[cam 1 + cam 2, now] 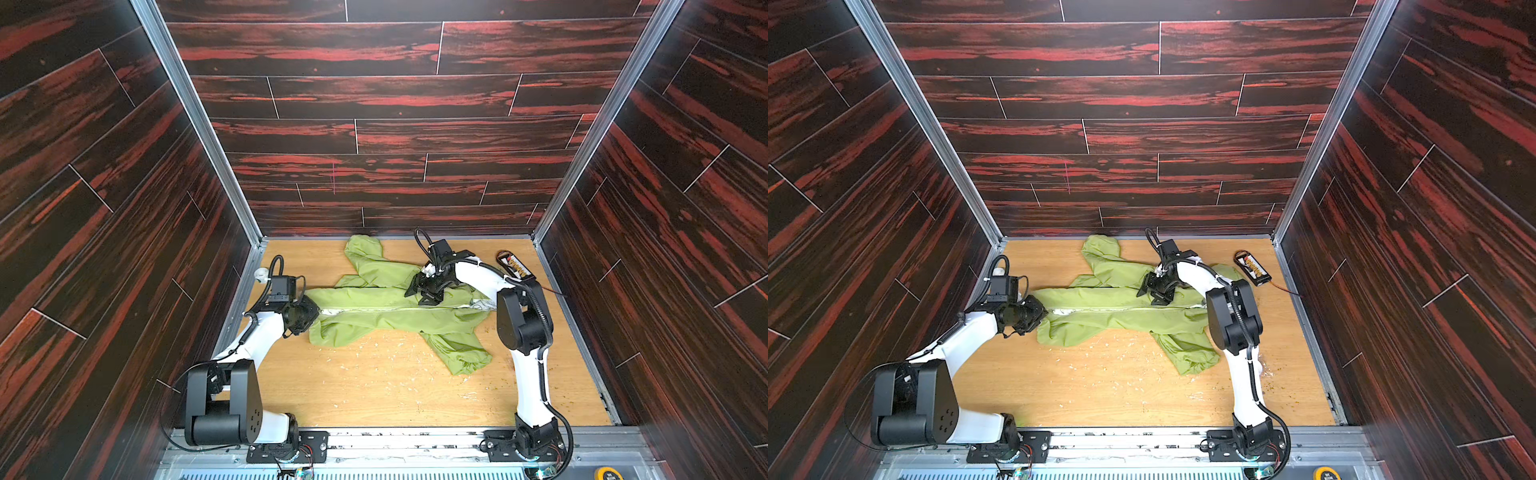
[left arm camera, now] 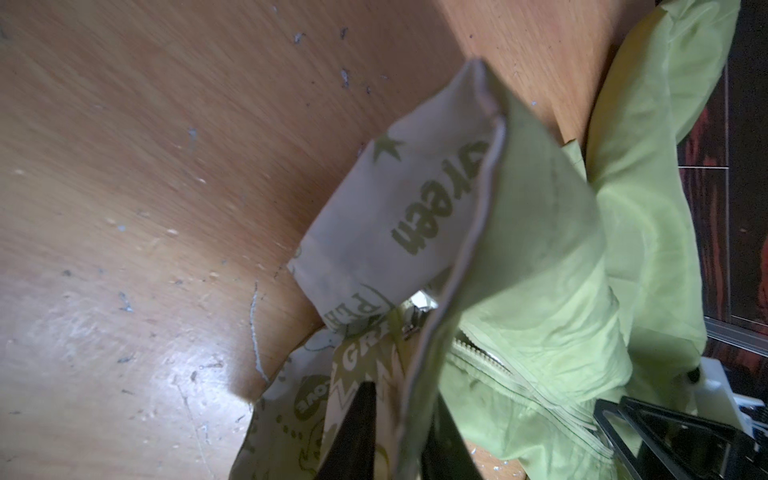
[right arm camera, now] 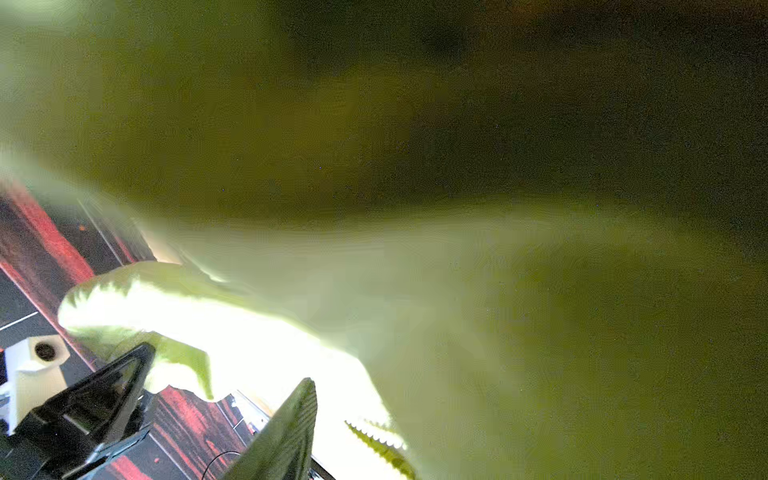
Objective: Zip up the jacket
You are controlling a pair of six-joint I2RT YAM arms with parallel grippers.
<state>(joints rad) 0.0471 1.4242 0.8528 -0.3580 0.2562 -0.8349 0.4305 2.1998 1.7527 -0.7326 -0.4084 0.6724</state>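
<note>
The jacket (image 1: 386,320) lies spread flat on the wooden table (image 1: 374,399), its length running across between the two arms. One sleeve (image 1: 363,255) reaches toward the far wall, and the other sleeve (image 1: 459,353) trails toward the near right. A pale zipper line (image 1: 374,308) runs along the middle of the garment in both top views.

Left gripper (image 1: 309,316): positioned at the jacket's left end, at the edge of the cloth. In the left wrist view its two black fingers (image 2: 357,428) stand close together, with the front edge of the jacket caught between them. The white printed lining (image 2: 382,216) is turned outward there. A short run of zipper teeth (image 2: 482,359) shows just beside the held edge. Finding: jaws nearly together, pinching the jacket's front edge.

Right gripper (image 1: 430,296): set down on the jacket's body at the zipper line, right of centre. In the right wrist view, blurred green cloth fills most of the frame close to the lens. The fingers (image 3: 104,395) stand clearly apart, with one of them hidden by cloth. A fold of cloth hangs into the gap between them, and zipper teeth (image 3: 374,440) lie just beside one finger. Finding: jaws spread and touching the cloth; no grip on it can be confirmed.

A black device with a wire (image 1: 515,266) lies at the far right of the table, apart from the jacket.
</note>
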